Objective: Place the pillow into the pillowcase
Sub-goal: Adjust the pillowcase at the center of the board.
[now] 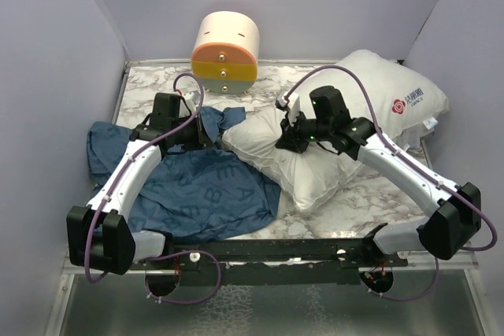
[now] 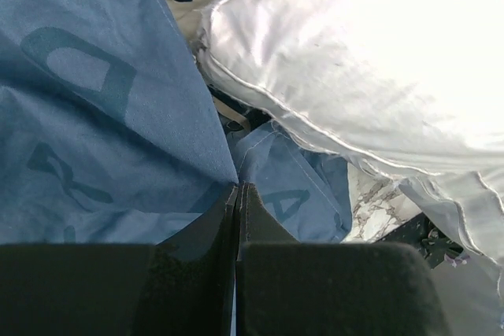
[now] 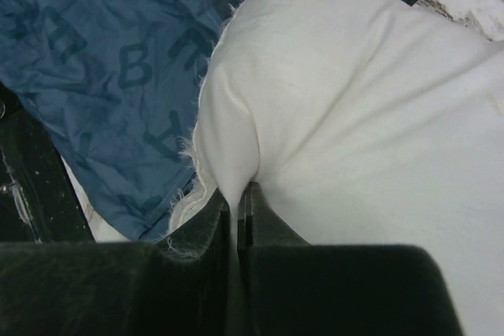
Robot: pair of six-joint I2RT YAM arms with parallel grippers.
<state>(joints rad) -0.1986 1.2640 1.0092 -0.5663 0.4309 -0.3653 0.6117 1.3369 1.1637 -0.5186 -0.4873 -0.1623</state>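
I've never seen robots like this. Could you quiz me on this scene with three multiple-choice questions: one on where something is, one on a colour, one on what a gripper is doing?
1. Where does the cream-and-orange cylinder stand?
A) at the far edge of the table, by the back wall
B) at the near edge
C) hanging from an arm

2. What colour is the pillowcase?
A) red
B) blue
C) green

3. What is the right gripper doing?
A) open in the air
B) shut on a fold of the pillow
C) shut on the cylinder

Answers:
1 A: the top view shows it against the back wall.
2 B: blue cloth with darker letters.
3 B: its wrist view shows white fabric pinched between closed fingers.
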